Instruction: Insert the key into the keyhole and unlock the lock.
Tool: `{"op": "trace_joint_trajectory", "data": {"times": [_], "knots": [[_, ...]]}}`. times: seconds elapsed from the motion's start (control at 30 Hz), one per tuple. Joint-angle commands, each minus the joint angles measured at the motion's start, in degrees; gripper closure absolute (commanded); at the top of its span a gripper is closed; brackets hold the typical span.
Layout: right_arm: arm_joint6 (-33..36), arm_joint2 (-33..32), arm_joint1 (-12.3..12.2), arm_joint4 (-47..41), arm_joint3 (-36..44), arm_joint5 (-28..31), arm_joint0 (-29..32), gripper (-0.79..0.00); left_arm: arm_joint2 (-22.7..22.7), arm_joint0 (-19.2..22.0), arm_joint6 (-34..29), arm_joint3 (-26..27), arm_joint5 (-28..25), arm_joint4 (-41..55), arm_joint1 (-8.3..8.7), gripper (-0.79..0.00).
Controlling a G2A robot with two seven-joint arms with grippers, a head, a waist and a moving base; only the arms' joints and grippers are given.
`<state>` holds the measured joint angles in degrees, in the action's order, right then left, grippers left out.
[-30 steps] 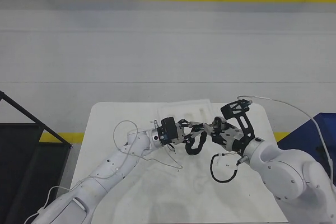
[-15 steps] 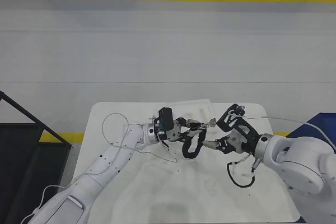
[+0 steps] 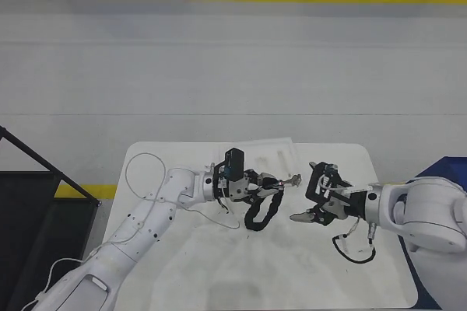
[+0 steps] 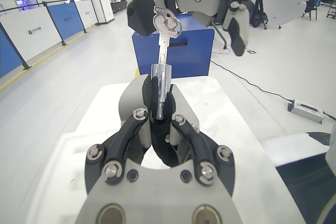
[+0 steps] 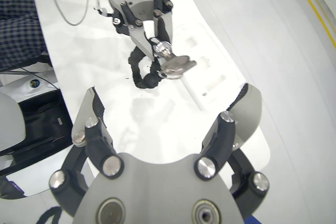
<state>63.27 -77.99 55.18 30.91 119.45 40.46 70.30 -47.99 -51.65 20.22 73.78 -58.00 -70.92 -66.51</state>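
While in left jaws — lock (image 4: 160,86) (key (image 4: 164,24) inside).

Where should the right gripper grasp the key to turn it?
Probably the flat head of the silver metal key, approached end-on along its shaft, pinching the two faces: the blade is sunk in the chrome lock cylinder held by the left gripper.
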Motion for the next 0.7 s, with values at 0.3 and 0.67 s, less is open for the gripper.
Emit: {"op": "trace_joint_trajectory", "data": {"times": [0.3, 0.67], "knots": [[0.0, 0.5, -0.3, -2.6, -1.2, 0.5, -0.5, -0.785, 3.6, 3.4, -6.2, -0.8, 0.0, 8.8, 1.54, 0.0], [-3.4, 3.1, -1.2, 6.2, 0.5, 4.0, -1.6, -0.785, 5.6, 4.2, -10.5, 0.4, 0.0, 12.3, 2.88, 0.0]]}}
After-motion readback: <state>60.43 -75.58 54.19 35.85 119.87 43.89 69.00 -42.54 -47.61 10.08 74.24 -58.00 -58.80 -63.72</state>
